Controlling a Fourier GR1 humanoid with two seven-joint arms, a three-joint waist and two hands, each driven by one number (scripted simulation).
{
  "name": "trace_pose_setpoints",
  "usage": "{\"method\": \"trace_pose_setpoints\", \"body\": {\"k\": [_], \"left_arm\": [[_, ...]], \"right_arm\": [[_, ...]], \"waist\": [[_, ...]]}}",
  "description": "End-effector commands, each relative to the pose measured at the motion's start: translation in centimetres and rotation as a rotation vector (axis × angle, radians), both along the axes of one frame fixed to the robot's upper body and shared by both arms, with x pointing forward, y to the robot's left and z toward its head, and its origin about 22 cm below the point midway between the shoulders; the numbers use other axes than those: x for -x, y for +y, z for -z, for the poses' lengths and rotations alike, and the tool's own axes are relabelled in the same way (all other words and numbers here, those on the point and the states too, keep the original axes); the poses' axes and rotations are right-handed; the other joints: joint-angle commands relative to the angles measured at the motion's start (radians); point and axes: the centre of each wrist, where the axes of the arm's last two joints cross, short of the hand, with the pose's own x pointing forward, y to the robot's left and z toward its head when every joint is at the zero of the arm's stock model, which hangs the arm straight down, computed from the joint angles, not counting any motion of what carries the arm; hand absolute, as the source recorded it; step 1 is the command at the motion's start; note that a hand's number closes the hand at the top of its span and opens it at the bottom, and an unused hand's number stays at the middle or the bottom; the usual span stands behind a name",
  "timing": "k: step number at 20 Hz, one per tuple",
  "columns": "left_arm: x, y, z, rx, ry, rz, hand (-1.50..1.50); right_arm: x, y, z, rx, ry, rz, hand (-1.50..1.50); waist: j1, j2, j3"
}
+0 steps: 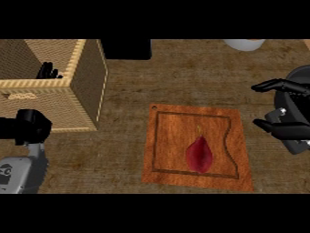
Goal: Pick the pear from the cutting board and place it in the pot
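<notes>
The right hand [292,125] sits at the view's right edge, partly cut off, fingers spread and holding nothing, beside the cutting board [167,154]. The dark red pear [199,154] lies on that board, untouched. The left hand [23,128] shows at lower left, its fingers hard to make out. A wicker basket [83,86] stands just behind it. Only a pale rim [244,43] shows at the top edge.

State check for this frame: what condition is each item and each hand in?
pear: lying on the cutting board, untouched
cutting board: flat on the counter
wicker basket: upright, open-topped
right hand: open, off the board's right edge
left hand: fingers curled, holding nothing
</notes>
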Motion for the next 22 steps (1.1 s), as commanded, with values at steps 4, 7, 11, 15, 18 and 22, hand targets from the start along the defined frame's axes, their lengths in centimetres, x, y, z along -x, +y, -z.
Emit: {"method": "trace_pose_setpoints", "body": {"k": [4,7,11,15,18,22], "left_arm": [[-0.7,0.3,-2.2,0.034,-0.013,0.010,0.00],[-0.8,-0.5,-2.8,0.036,-0.008,0.014,0.00],[-0.9,0.5,-3.1,0.019,-0.008,-0.011,0.00],[0.1,1.5,-2.7,0.016,0.007,-0.006,0.00],[-0.3,-1.6,-2.2,0.033,0.002,-0.012,0.00],[0.6,-0.1,-3.8,0.016,-0.006,0.012,0.00]], "right_arm": [[0.0,-6.1,0.3,0.094,-0.173,-0.188,-1.50],[-1.8,-4.4,-0.8,0.231,-0.163,-0.195,-1.50],[0.5,-4.0,-2.0,0.439,-0.117,-0.246,-1.50],[0.4,0.0,-5.0,0.610,-0.096,-0.281,-1.50],[1.1,3.2,-4.5,0.617,-0.083,-0.279,-1.50],[1.5,5.3,-4.1,0.715,-0.015,-0.278,-1.50]], "waist": [[-0.003,-0.003,0.002],[-0.003,-0.004,0.000],[-0.021,-0.008,-0.001],[-0.019,-0.013,-0.002],[-0.021,-0.010,-0.001],[-0.013,-0.010,-0.001]]}}
